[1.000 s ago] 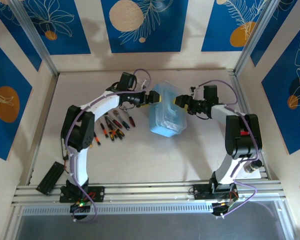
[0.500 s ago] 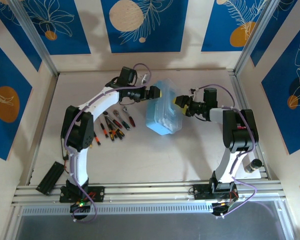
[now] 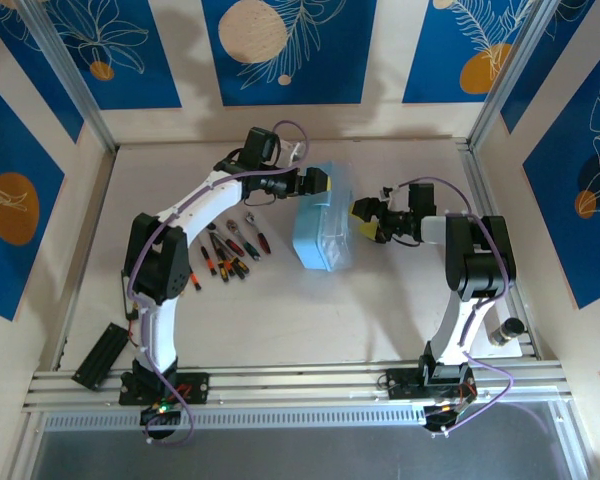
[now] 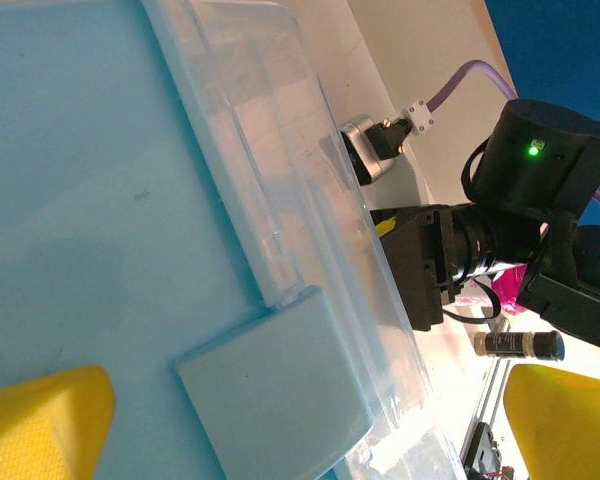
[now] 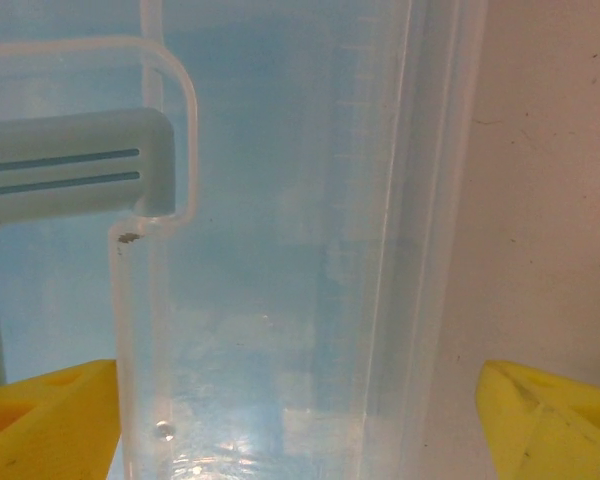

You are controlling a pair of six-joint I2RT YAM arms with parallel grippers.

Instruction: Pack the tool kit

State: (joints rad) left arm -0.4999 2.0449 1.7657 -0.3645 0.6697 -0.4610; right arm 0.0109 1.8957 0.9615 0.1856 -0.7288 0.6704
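The tool kit's translucent light-blue case [image 3: 320, 232] stands in the middle of the table. Its loose tools [image 3: 230, 250], several small screwdrivers and pliers, lie on the table to its left. My left gripper [image 3: 317, 183] is at the case's far end, open. In the left wrist view its yellow fingertips [image 4: 40, 420] straddle the case's latch [image 4: 270, 390]. My right gripper [image 3: 365, 220] is just right of the case and open. In the right wrist view the case's clear wall [image 5: 280, 300] and pale handle [image 5: 70, 180] lie between the wide yellow fingertips [image 5: 550, 420].
A black flat object [image 3: 100, 355] lies at the near-left corner by the aluminium rail [image 3: 300, 380]. Beyond the right arm there is a small dark bottle [image 4: 520, 345] and something pink [image 4: 510, 290]. Walls close the table on three sides.
The case has turned and now looks narrower from above. My right gripper has opened wider and drawn back a little from the case. My left gripper shifted slightly towards the far end.
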